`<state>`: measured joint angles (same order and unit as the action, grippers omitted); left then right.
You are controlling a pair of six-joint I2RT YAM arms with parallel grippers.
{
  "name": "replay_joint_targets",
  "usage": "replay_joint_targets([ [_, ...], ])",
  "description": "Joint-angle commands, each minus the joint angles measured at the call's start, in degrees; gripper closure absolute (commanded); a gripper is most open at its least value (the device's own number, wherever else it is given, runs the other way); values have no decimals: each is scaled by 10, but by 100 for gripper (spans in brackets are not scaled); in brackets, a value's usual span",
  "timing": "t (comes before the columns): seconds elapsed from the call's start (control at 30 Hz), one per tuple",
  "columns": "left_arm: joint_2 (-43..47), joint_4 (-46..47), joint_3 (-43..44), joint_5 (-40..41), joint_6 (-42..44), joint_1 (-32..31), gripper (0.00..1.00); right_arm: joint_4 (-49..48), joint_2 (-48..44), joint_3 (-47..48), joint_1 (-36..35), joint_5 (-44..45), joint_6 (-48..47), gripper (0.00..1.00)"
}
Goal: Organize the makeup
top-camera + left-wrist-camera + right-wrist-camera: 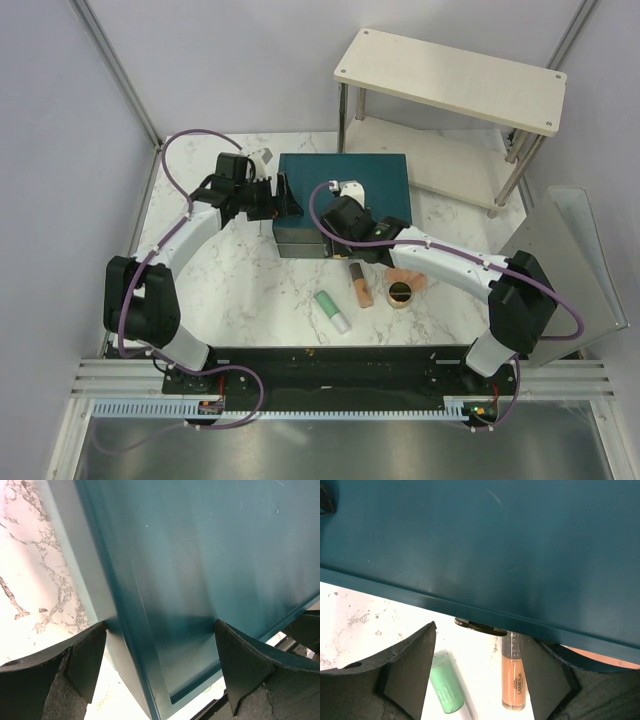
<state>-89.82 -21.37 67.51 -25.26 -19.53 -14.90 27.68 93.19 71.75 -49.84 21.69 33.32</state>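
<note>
Top view: my right gripper (pixel 338 226) hangs at the teal box's (pixel 375 175) front edge. The mint-green tube (pixel 333 311) and peach-tan tube (pixel 360 286) lie at its 6 o'clock, nearer it than my left gripper (pixel 281 198). Both run about 11 to 5, white cap toward 5, dark cap toward 11. The compact (pixel 400 292) sits at 4.

Left wrist: my fingers are spread, straddling the box's corner.

Right wrist: my fingers are apart and empty, with both tubes showing between them.

Remote operator's view: I run a left arm (pixel 188 232) and a right arm (pixel 448 262) of white links and bulky black joint housings, a looping purple cable (pixel 166 155) on each. Wrist cameras show matte black, wedge-shaped fingers (pixel 50 680) with rough edges.
</note>
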Motion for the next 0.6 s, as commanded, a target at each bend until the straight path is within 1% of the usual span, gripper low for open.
replay_joint_targets([
  [0.0,28,-8,9,-54,-31,-49,7,-16,17,36,-1,27,2,25],
  [0.13,32,-13,0,-54,-31,-69,7,-15,25,40,-1,35,6,26],
  [0.23,39,-13,-10,-49,-32,-81,7,-15,24,36,-1,58,15,29],
  [0.3,40,-12,-13,-47,-33,-86,7,-15,17,27,-1,83,24,37],
  [0.33,40,-13,-16,-46,-33,-86,7,-14,15,24,-2,93,28,42],
  [0.37,40,-12,-17,-46,-33,-87,7,-14,9,19,-1,101,31,52],
  [0.4,40,-12,-18,-46,-32,-87,7,-14,5,16,-1,117,32,56],
  [0.43,39,-13,-18,-46,-31,-87,7,-14,2,13,-1,123,38,66],
  [0.5,37,-14,-18,-45,-30,-87,7,-15,-5,5,-1,130,41,74],
  [0.53,35,-14,-18,-45,-30,-87,7,-13,-5,4,-2,130,41,80],
  [0.57,34,-14,-17,-45,-31,-87,7,-12,-7,0,-1,128,43,82],
])
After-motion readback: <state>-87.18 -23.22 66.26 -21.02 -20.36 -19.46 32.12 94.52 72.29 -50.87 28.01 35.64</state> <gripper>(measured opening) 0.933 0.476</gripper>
